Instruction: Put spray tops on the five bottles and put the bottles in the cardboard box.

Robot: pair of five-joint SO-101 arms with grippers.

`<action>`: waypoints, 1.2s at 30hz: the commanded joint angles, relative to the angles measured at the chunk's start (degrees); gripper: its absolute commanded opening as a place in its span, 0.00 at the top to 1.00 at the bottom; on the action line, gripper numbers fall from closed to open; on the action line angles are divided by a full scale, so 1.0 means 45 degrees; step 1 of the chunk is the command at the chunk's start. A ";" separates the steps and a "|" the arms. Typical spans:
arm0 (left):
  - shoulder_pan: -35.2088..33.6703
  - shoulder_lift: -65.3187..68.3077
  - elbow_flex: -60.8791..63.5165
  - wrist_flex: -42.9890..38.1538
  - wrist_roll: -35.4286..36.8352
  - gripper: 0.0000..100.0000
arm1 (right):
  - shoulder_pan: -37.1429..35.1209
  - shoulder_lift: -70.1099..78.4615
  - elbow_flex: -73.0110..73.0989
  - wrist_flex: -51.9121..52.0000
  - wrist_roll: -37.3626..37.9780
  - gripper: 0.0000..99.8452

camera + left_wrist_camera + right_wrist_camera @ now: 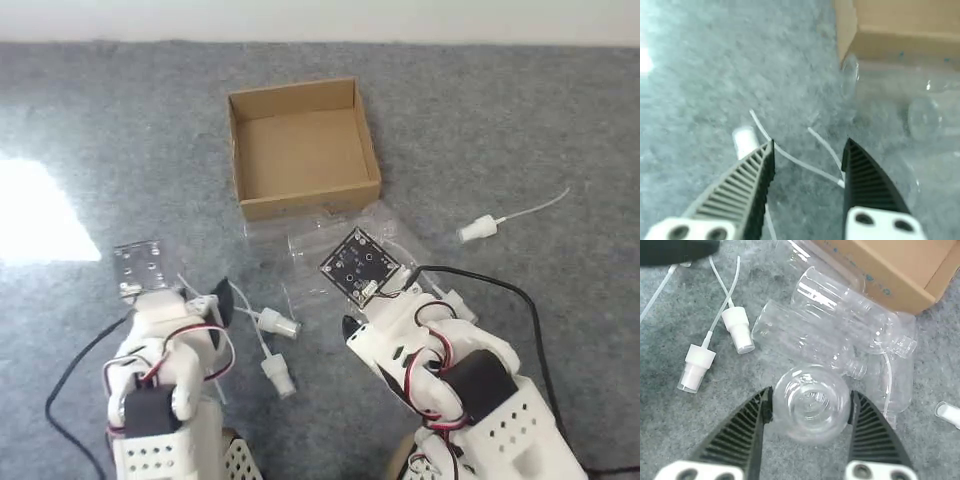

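The cardboard box (300, 140) stands open at the back centre, and several clear bottles (330, 240) lie heaped against its front wall. My right gripper (812, 400) is shut on one clear bottle (812, 412), seen base-on, with a finger touching each side. Other bottles (840, 305) lie just beyond it, by the box (900, 270). My left gripper (807, 150) is open and low over the carpet. A white spray top (744, 140) lies beside one finger, and the thin tubes of two others cross between the jaws. Two spray tops (278, 322) lie between the arms.
A further spray top (478, 228) with a long tube lies to the right of the box, and another (947, 412) lies beside the bottles. Grey carpet (520, 120) covers the table. A bright patch of light (35, 215) falls at the left.
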 commanded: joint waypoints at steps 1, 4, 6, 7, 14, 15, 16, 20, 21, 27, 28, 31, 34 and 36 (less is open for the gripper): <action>-0.0332 -0.0254 -0.1475 0.0039 -0.0137 0.79 | 0.0186 -0.0400 0.0117 -0.0186 -0.0078 0.87; -0.0254 -0.0254 -0.1885 -0.0039 -0.0176 0.80 | 0.0186 -0.0400 0.0234 -0.0322 -0.0059 0.87; -0.0234 -0.0254 -0.2237 -0.0117 -0.0371 0.80 | 0.0186 -0.0400 0.0274 -0.0342 -0.0020 0.87; -0.0332 -0.0254 -0.2374 -0.0254 -0.0723 0.80 | 0.0186 -0.0400 0.0274 -0.0342 -0.0020 0.87; -0.0332 -0.0254 -0.2510 -0.0391 -0.8107 0.80 | 0.0479 -0.0400 0.0274 -0.0322 0.0000 0.87; -0.0313 -0.0254 -0.2510 -0.0391 -0.8830 0.80 | 0.0752 -0.0400 0.0274 -0.0342 0.0000 0.87; -0.0332 -0.0254 -0.2510 -0.0391 -0.9104 0.80 | 0.1045 -0.0400 0.0274 -0.0342 0.0020 0.87; -0.0332 -0.0254 -0.2842 -0.0332 -0.9026 0.80 | 0.1846 -0.0400 0.0274 -0.0615 0.0020 0.87; -0.0332 -0.0254 -0.3018 -0.0313 -0.9026 0.80 | 0.1944 -0.0400 0.0274 -0.0615 0.0020 0.87; -0.0098 -0.0176 -0.3878 0.0137 -1.0745 0.79 | 0.2686 -0.0420 0.0215 -0.0674 0.0039 0.87; 0.0117 -0.0176 -0.3897 0.0391 -1.1018 0.79 | 0.2784 -0.0420 0.0215 -0.0791 0.0039 0.87; 0.0547 -0.0176 -0.3917 0.1153 -1.1429 0.79 | 0.3038 -0.0420 0.0215 -0.0869 0.0039 0.87; 0.0840 -0.0176 -0.3937 0.1368 -1.1448 0.79 | 0.3077 -0.0420 0.0215 -0.0869 0.0137 0.87; 0.1035 -0.0176 -0.3937 0.1387 -1.1565 0.79 | 0.3077 -0.0420 0.0215 -0.0869 0.0391 0.87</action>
